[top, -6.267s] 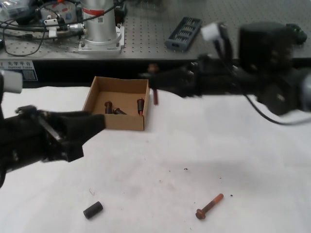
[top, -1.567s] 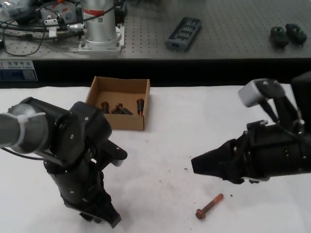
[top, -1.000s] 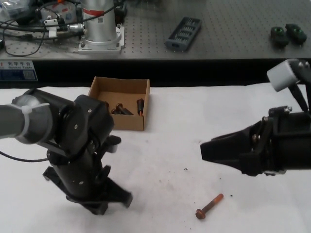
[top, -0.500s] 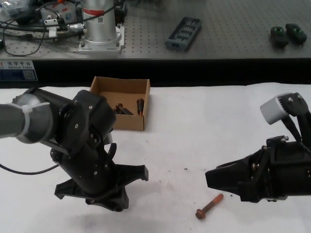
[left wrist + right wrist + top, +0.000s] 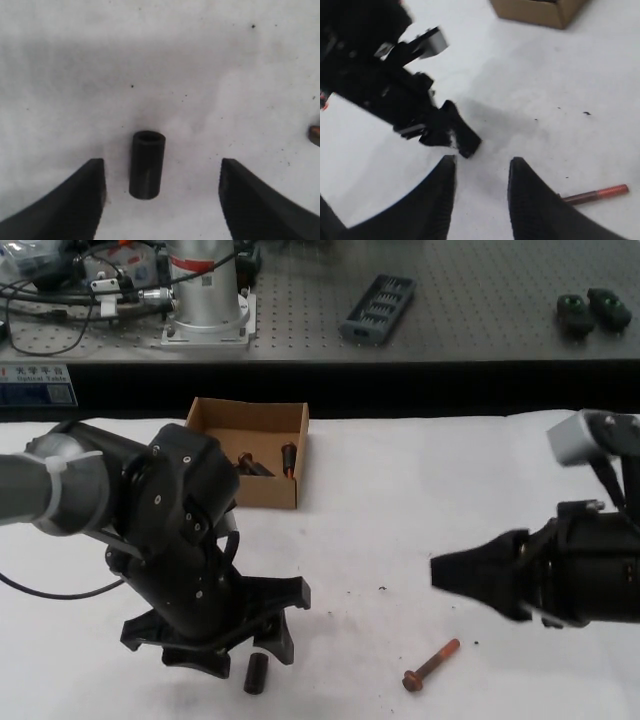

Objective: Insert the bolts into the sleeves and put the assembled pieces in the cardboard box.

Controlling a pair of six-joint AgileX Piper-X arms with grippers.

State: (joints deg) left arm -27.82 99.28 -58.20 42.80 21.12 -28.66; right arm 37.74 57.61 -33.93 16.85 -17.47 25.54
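White cloth [image 5: 420, 490] covers the bench. Behind its back edge stands a dark perforated metal table [image 5: 480, 300] with a silver column [image 5: 205, 290] on a square base, a tangle of cables [image 5: 60, 290] at the far left, a slotted dark rack [image 5: 378, 307] and two small dark knobs [image 5: 595, 310] at the far right. Fine dark specks dot the cloth near the middle.

An open cardboard box [image 5: 270, 492] sits close to the bench's back edge, left of centre. Inside it lie a few assembled pieces [image 5: 289, 458], copper-coloured bolts set in dark sleeves. One stands against the right wall and the others lie together nearer the middle. The left arm hides part of the box's left side.

Near the front edge, left of centre, a loose black sleeve [image 5: 147, 165] lies on its side on the cloth. The left pincer [image 5: 160, 187] hangs over it with its fingers spread wide, one on each side of the sleeve and neither touching it.

A loose copper bolt [image 5: 432, 664] lies near the front edge to the right of the sleeve, well apart from it. The right pincer [image 5: 481, 167] is above the cloth on the right half of the bench, its fingers a narrow way apart and holding nothing. The bolt lies well below it.
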